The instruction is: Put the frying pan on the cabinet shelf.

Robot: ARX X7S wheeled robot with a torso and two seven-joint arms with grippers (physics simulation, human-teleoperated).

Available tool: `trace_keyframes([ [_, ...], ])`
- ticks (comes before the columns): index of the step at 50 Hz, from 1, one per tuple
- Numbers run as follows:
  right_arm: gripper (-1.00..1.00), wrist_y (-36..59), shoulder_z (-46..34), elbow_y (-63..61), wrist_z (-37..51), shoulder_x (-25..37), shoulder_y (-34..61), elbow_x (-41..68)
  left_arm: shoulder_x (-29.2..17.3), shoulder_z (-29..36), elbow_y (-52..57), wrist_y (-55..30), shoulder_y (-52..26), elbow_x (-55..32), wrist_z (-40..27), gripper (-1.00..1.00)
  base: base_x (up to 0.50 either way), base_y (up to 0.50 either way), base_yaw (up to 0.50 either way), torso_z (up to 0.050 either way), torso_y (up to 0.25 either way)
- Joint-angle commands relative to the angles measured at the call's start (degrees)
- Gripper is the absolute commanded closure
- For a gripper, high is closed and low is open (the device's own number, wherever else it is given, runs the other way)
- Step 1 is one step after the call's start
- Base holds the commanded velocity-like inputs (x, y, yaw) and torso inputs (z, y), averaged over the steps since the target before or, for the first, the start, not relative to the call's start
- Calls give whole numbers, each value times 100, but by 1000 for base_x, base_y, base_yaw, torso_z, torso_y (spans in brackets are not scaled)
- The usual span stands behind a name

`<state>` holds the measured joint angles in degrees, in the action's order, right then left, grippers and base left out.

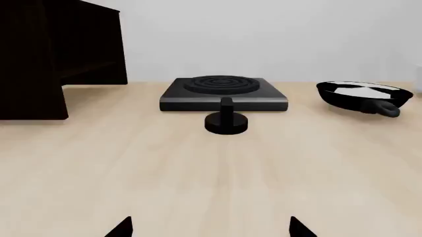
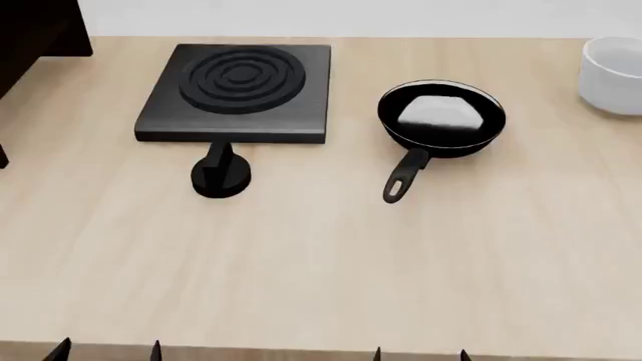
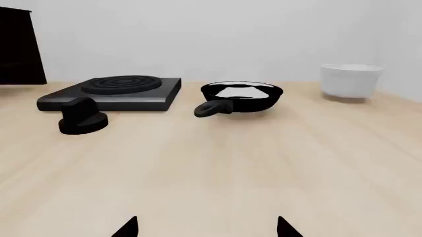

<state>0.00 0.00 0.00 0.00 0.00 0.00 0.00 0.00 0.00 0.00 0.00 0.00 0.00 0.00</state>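
Frying pan (image 2: 441, 119) sits beside hob plate (image 2: 239, 92), handle toward tabletop's (image 2: 321, 256) near edge.

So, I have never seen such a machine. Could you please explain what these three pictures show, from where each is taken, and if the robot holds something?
It is a simulated robot with two arms, each ending in a gripper. One picture looks down from its head; the other two come from cameras near each gripper.

On the pale table lie a square black hob, a round black knob in front of it, the frying pan with its handle toward the robot, and a white bowl. The dark cabinet stands at the robot's far left.

Only the fingertips show: the left gripper and the right gripper are both open and hold nothing. The pan sits on the table, not yet on the shelf.
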Motion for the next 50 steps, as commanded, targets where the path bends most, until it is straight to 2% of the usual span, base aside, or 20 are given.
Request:
trace_keyframes([
  [1,-100,0,-72,0,72,54,0,0,-57,0,0,0,0,-56,0,-100,0,0,0,0,0],
  [14,-100,-16,-301,42,381,247,23,296,-307,410,-157,-172,-27,-68,-254,-100,0,0,0,0,0],
  [20,-100,-30,-384,69,471,300,29,351,-389,443,-79,104,31,-150,-288,-100,0,0,0,0,0],
  [22,-100,-26,-403,64,520,316,29,347,-401,452,-51,155,42,-437,-84,-100,0,0,0,0,0],
  [24,-100,-51,-417,73,539,328,29,383,-487,622,-94,273,48,-68,-196,-100,0,0,0,0,0],
  [27,-100,-86,-445,85,568,351,31,413,-506,620,-71,384,81,-180,-165,-100,0,0,0,7,0],
  [35,-100,-77,-517,81,670,410,36,448,-563,627,-59,404,81,-309,-230,-100,0,0,0,47,0],
  [36,-100,-36,-519,67,697,412,35,452,-519,563,-51,351,86,-607,-125,-100,0,0,0,50,0],
  [50,-100,70,-611,27,850,492,41,536,-622,685,-43,333,74,-641,-207,-100,0,0,0,50,0],
])
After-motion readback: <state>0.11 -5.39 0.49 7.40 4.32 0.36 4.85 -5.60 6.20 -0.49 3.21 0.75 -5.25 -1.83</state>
